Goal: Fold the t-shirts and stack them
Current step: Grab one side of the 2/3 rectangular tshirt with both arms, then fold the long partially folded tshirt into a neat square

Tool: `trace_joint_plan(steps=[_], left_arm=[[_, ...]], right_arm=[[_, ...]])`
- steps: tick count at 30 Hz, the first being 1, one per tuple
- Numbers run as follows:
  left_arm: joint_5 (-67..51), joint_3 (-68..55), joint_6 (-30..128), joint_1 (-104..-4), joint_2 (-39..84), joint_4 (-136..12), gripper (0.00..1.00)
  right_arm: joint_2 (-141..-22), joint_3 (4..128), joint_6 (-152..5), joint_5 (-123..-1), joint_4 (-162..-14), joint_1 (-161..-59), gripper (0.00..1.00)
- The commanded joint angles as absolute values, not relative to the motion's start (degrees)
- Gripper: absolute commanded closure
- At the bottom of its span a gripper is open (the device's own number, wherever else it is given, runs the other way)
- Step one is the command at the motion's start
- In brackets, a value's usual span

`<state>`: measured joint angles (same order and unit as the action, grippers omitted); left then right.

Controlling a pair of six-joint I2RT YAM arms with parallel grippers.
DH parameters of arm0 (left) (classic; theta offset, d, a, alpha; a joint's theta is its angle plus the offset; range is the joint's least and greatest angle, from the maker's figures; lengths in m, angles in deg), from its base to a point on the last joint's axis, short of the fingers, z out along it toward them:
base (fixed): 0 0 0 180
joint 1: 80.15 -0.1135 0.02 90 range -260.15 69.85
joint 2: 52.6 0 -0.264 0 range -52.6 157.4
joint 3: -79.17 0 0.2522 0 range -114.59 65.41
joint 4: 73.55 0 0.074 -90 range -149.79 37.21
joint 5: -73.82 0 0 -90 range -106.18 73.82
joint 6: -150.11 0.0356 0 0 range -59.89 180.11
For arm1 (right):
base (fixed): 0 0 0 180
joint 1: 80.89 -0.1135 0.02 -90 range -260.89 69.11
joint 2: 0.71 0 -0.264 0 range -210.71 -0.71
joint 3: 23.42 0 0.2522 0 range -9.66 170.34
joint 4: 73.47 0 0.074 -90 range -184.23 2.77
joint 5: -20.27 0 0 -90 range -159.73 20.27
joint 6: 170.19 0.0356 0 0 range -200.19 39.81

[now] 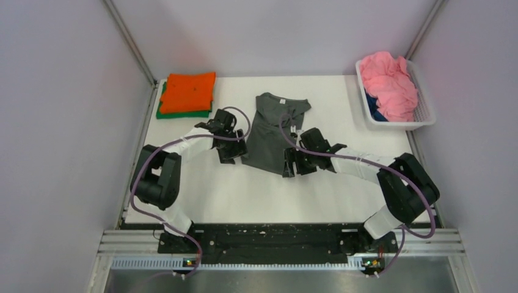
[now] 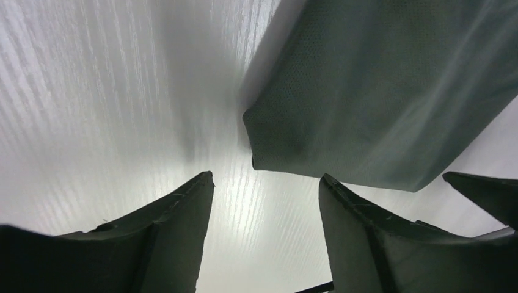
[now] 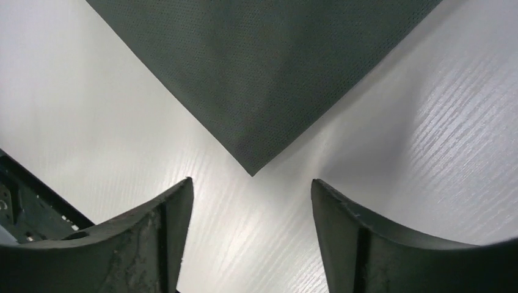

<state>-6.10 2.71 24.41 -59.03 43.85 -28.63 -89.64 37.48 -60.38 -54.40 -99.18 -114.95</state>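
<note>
The dark grey t-shirt (image 1: pixel 269 131) lies narrow-folded in the middle of the table, white neck label at its far end. My left gripper (image 1: pixel 234 154) is open and empty just left of its near-left corner; that corner (image 2: pixel 366 91) shows above the fingers (image 2: pixel 177 226). My right gripper (image 1: pixel 292 166) is open and empty at the near-right corner, whose point (image 3: pixel 256 85) lies just beyond the fingers (image 3: pixel 360 244). A folded orange t-shirt (image 1: pixel 190 91) lies on a folded green one (image 1: pixel 177 113) at the far left. A pink t-shirt (image 1: pixel 388 82) and a blue one (image 1: pixel 375 113) fill the basket.
The white plastic basket (image 1: pixel 423 113) stands at the far right by the right wall. The white table (image 1: pixel 244 195) is walled left, right and behind. A black rail runs along its near edge, where both arm bases are bolted.
</note>
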Motion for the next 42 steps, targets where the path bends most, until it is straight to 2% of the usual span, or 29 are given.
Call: trace_joint_plan(steps=[1, 4, 12, 14, 15, 16, 18, 20, 27, 32, 37, 42], left_arm=[[-4.4, 2.9, 22.1, -59.0, 46.7, -35.0, 0.35], [-3.4, 2.4, 21.9, -59.0, 49.1, -36.3, 0.41], [0.0, 2.5, 21.6, -58.9, 52.7, -38.8, 0.67], [0.0, 2.4, 21.8, -58.9, 53.0, -38.6, 0.80], [0.0, 2.4, 21.8, -58.8, 53.1, -38.3, 0.93], [0.1, 2.6, 21.9, -58.8, 52.9, -38.0, 1.00], [0.2, 3.7, 22.0, -58.7, 51.5, -37.2, 1.00], [-0.6, 6.3, 21.9, -58.4, 47.6, -36.2, 1.00], [-2.5, 17.7, 17.8, -55.9, 20.7, -25.4, 1.00], [0.9, 15.2, 17.1, -55.0, 7.0, -16.7, 1.00], [-1.1, 8.4, 19.1, -54.9, 7.3, -15.4, 1.00], [-6.9, 2.0, 21.0, -55.3, 14.6, -22.9, 1.00]], right_arm=[[-89.8, 37.6, -57.2, -58.8, -93.7, -117.1, 0.34], [-91.6, 37.5, -56.9, -59.6, -92.5, -118.1, 0.45], [-94.6, 35.6, -56.1, -60.5, -90.0, -120.2, 0.53], [-95.6, 35.6, -56.0, -61.1, -89.6, -120.2, 0.58], [-96.0, 35.8, -55.9, -61.0, -89.7, -120.2, 0.65], [-96.1, 36.1, -56.0, -60.6, -90.5, -120.3, 0.72], [-95.2, 36.0, -55.9, -59.6, -92.3, -120.6, 0.89], [-92.2, 34.9, -55.8, -58.6, -94.7, -121.4, 0.99], [-73.7, 31.1, -53.8, -43.7, -106.8, -123.4, 1.00], [-66.0, 32.9, -51.6, -32.9, -111.9, -123.4, 1.00], [-66.8, 37.8, -53.5, -32.5, -114.4, -120.6, 1.00], [-69.6, 42.3, -57.2, -34.0, -114.4, -112.6, 1.00]])
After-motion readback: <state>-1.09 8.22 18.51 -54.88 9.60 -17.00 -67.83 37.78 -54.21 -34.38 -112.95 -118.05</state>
